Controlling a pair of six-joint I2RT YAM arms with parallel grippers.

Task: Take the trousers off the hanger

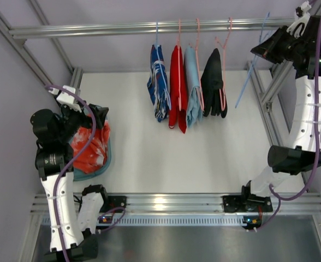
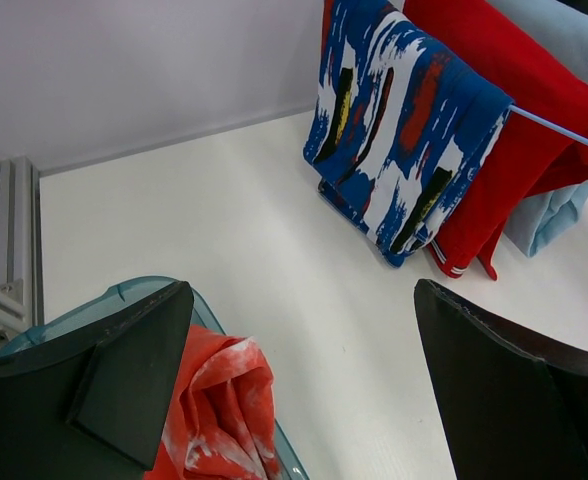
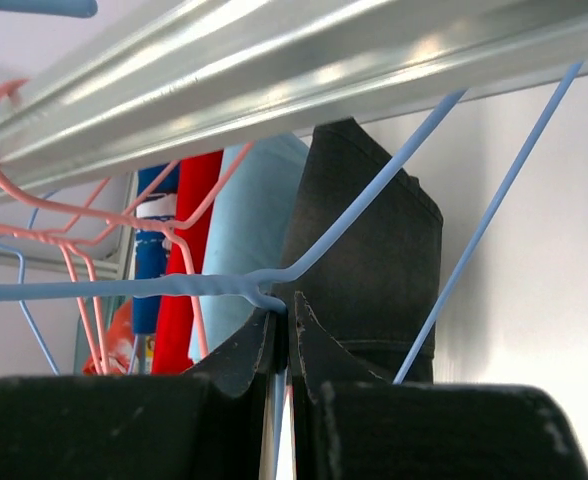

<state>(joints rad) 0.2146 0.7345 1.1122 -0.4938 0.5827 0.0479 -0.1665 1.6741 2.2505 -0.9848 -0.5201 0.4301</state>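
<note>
The right gripper (image 3: 282, 318) is pinching the hanger (image 3: 124, 288), its fingers closed tight on the thin blue wire just under the rail (image 3: 274, 90). That narrow hold is the likeliest source of trouble. If the arm swings, the wire could pivot or slide out between the pads, dropping the hanger toward the table's far right corner. The hanger is also hanging near the black garment (image 1: 212, 82) and the pink hangers (image 1: 198, 38), so a careless sweep along the rail could hook one of them and drag clothes down.

The trousers (image 1: 92, 144) are lying off the hanger and well apart from it, bunched in a teal tray (image 1: 103, 166) at the table's left edge. The left gripper (image 2: 302, 300) is hovering well above them, jaws spread wide and holding nothing; coming lower, it could snag the fabric.

The right arm is reaching high and far, its forearm rising steeply to the rail's right end. The left arm is folding over the tray, its wrist pointing nearly level toward the hanging clothes.
</note>
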